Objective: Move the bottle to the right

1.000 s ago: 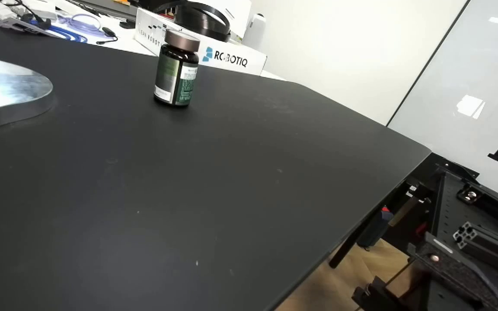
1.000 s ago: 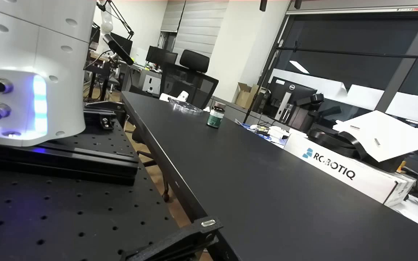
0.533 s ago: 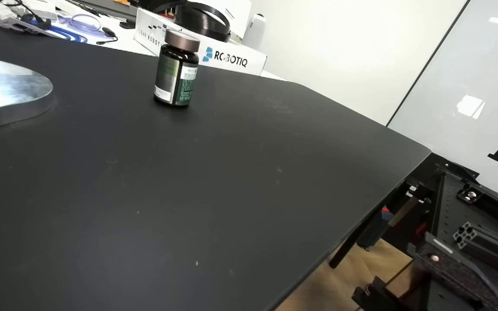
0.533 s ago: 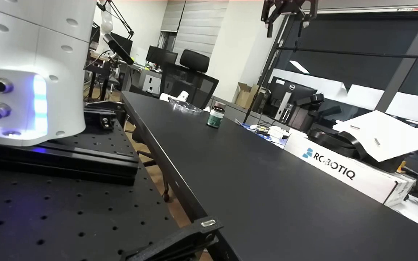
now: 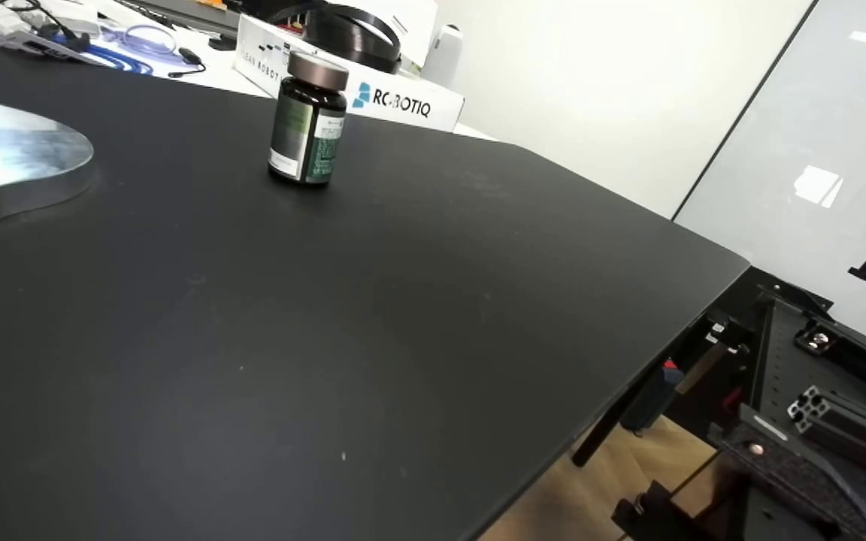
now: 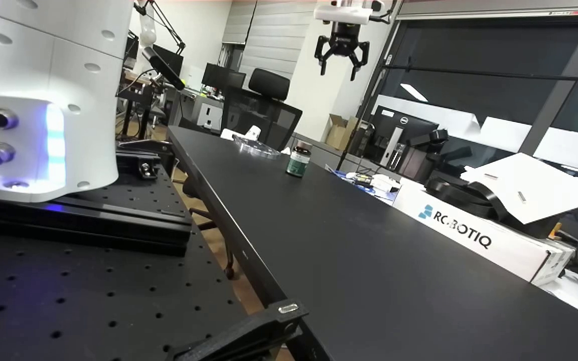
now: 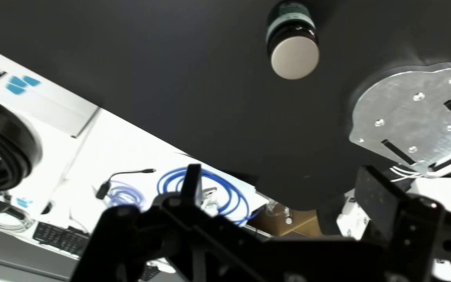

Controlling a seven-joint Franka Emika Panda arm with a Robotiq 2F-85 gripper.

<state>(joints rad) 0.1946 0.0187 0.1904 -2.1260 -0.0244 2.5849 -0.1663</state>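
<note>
The bottle, dark green with a light metallic cap and pale label band, stands upright on the black table. It shows in both exterior views (image 5: 307,128) (image 6: 298,161) and at the top of the wrist view (image 7: 294,55). My gripper (image 6: 338,72) is open and empty, high above the table in an exterior view, above and to the right of the bottle there. In the wrist view the gripper (image 7: 279,176) has its fingers wide apart with nothing between them, and the bottle lies beyond the fingertips. The gripper is out of view in an exterior view that shows the bottle close.
A flat clear or silvery plate (image 7: 409,109) lies on the table (image 5: 403,338) near the bottle. A white Robotiq box (image 6: 459,230) stands along the table's far edge with black straps on it. Blue cables (image 7: 225,184) lie beside the table. The arm's base (image 6: 68,90) stands opposite.
My gripper has come down into an exterior view from its top edge and moved left there, looking smaller and farther off. The bottle has not moved.
</note>
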